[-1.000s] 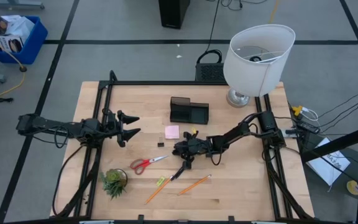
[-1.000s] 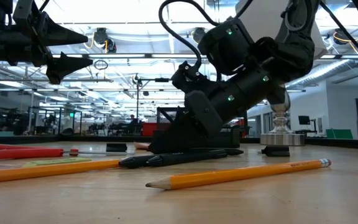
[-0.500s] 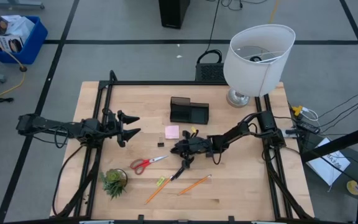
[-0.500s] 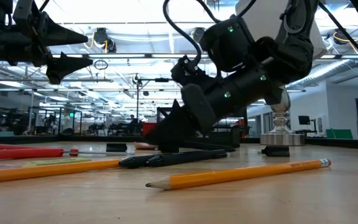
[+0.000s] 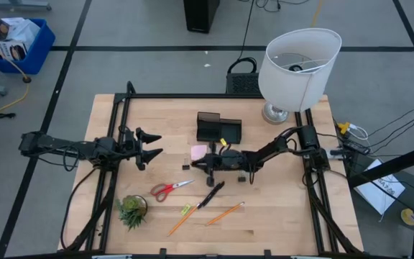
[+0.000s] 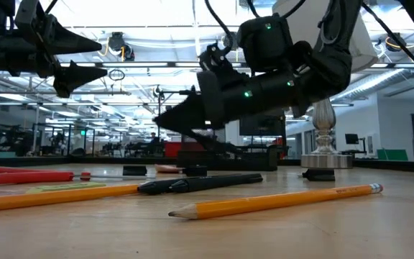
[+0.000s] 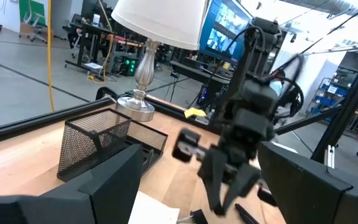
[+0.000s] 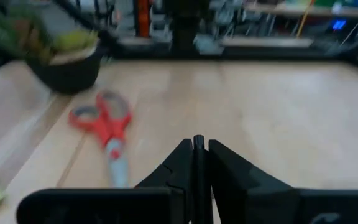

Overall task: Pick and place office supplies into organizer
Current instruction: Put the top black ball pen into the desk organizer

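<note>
Your table [image 5: 286, 216] carries the big white lamp [image 5: 298, 61] at its far right corner, and both arms reach in from the side rails. The left gripper [image 5: 153, 144] hangs above the left edge, fingers spread wide and holding nothing; that arm is just waiting. The right gripper [image 5: 198, 165] is the one at work: it hovers off the wood near the table's middle, just on the near side of the organizer [image 5: 218, 128], which sits toward the far edge. Its fingers are pressed together on a thin dark shaft that looks like a black pen [image 8: 197, 142]. That makes this the carry step, with the pick apparently done. Next you'll need to bring that tip over an open compartment and tilt the pen upright before letting go, or it may catch on the mesh wall. Not yet collected: the scissors [image 5: 169, 189], pencils [image 5: 225, 213] and another pen [image 5: 210, 195] toward the near edge, and the pink pad [image 5: 199, 151] beside the gripper.
</note>
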Available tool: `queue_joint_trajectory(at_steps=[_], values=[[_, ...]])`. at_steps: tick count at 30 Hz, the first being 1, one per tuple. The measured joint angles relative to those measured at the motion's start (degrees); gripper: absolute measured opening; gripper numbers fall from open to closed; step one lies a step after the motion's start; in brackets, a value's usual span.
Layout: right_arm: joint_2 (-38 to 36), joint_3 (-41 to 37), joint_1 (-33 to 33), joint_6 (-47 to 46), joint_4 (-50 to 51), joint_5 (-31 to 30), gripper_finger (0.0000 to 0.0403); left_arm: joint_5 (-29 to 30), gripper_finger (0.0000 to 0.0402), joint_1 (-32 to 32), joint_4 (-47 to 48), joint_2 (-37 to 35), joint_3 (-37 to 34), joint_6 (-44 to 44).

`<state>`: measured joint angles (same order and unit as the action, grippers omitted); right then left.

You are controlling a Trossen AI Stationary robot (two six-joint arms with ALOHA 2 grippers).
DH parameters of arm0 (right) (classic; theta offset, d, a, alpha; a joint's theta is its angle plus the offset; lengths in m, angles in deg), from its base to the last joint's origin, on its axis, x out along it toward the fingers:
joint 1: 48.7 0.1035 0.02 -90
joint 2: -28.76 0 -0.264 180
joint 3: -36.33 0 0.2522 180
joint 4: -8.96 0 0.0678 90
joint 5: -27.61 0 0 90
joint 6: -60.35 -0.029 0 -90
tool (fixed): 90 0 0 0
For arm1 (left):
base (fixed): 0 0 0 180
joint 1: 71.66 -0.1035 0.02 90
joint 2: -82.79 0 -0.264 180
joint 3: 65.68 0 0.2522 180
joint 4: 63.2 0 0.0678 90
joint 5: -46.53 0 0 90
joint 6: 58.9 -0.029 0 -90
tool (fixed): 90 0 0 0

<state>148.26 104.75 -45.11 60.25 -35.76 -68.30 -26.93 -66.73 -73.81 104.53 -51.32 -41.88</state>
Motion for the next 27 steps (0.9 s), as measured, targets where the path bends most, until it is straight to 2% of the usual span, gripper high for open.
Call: queue_joint_trajectory(at_steps=[15,27], values=[[0.0,0.0,-7.9,3.0,-21.7,-0.3,0.0035,0.0,0.0324,0.0,0.3,0.0,0.0,-0.1],[0.0,1.9,-15.5,3.0,-26.9,-0.2,0.0036,0.0,0.0324,0.0,0.7,0.0,0.0,-0.5]])
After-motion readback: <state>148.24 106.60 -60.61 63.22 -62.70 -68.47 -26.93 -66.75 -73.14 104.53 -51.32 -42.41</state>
